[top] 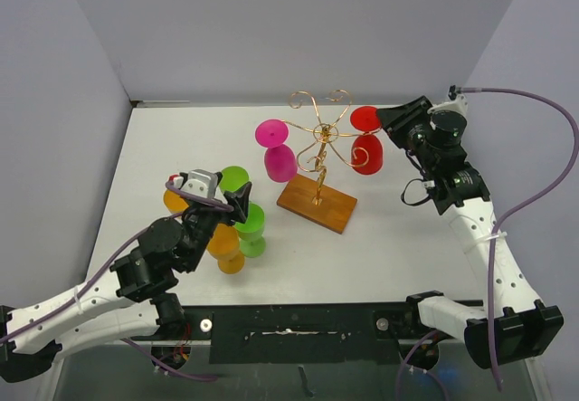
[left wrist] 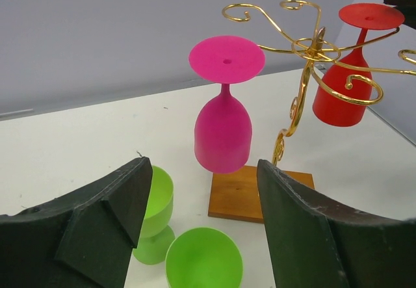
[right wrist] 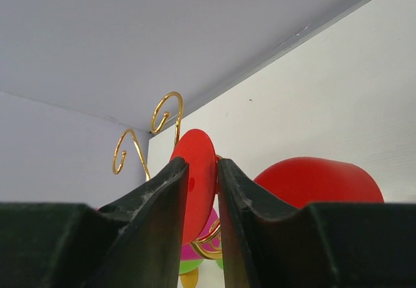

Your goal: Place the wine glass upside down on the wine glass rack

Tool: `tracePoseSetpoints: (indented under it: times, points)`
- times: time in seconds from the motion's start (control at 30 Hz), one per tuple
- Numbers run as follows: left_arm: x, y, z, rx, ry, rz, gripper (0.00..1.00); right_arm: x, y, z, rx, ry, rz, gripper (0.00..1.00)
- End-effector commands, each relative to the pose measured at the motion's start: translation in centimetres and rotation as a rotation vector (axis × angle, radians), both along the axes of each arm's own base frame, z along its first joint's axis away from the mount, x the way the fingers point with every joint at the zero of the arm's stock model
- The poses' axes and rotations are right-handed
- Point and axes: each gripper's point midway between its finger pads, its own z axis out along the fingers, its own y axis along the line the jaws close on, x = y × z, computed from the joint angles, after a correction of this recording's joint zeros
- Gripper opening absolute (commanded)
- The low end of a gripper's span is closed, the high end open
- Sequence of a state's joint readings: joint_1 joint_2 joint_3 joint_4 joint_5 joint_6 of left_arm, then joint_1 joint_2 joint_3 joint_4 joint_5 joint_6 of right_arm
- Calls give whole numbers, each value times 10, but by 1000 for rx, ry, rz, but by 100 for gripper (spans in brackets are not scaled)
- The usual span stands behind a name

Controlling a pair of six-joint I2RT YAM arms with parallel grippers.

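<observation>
While the right gripper (top: 391, 122) reaches in from the far right, its jaws stand pinched narrow on the thin round foot (right wrist: 201, 151) of the red wine glass (top: 366, 157). The wrist view shows that red disc wedged edge-on between the two dark fingers.

The glass itself is upside down at the right side of the wine glass rack (top: 321, 138). Its bowl hangs below the gold wire arms and its foot sits above them, with the stem threaded past a curl. Whether the foot is fully resting on the wire, I can't tell from here.

A pink wine glass (top: 280, 161) already hangs bowl-down on the rack's left side.

Over on the left, the left gripper (left wrist: 203, 177) is spread wide and holds nothing. It hovers above the green glasses (left wrist: 205, 259) and orange glasses (top: 226, 243) clustered on the table (top: 407, 238).

Handling-wise, this glass looks like opaque moulded plastic, so I'd call it light, rigid and not very breakable, but smooth. A grip on the rim of that flat foot is probably the right one, since it leaves the stem free to slide along the wire. The catch is that a thin, slick disc can twist between the fingers. The rack is springy wire on a small wooden base (top: 317, 204), so a sideways tug could tip it.
</observation>
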State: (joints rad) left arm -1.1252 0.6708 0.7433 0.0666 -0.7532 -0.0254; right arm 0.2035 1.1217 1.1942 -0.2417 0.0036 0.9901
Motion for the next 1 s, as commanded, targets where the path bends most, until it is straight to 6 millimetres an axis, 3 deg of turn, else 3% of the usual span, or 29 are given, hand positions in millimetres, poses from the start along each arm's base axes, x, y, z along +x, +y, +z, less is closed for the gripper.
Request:
tracePoseSetpoints:
  times: [0.0, 0.37, 0.57, 0.77, 0.97]
  points:
    - [-4, -6, 25, -42, -21, -36, 66, -3, -1, 30, -25, -73, 17, 28]
    - [-2, -29, 10, 15, 40, -93, 68, -27, -13, 45, -100, -94, 3, 57]
    - [6, -25, -28, 72, 195, -19, 64, -55, -29, 47, -130, -126, -47, 60]
    - [35, -7, -66, 51, 368, -8, 54, -83, -42, 43, -137, -147, -88, 60]
    - [75, 9, -73, -15, 474, -35, 53, -102, -50, 41, -146, -168, -111, 60]
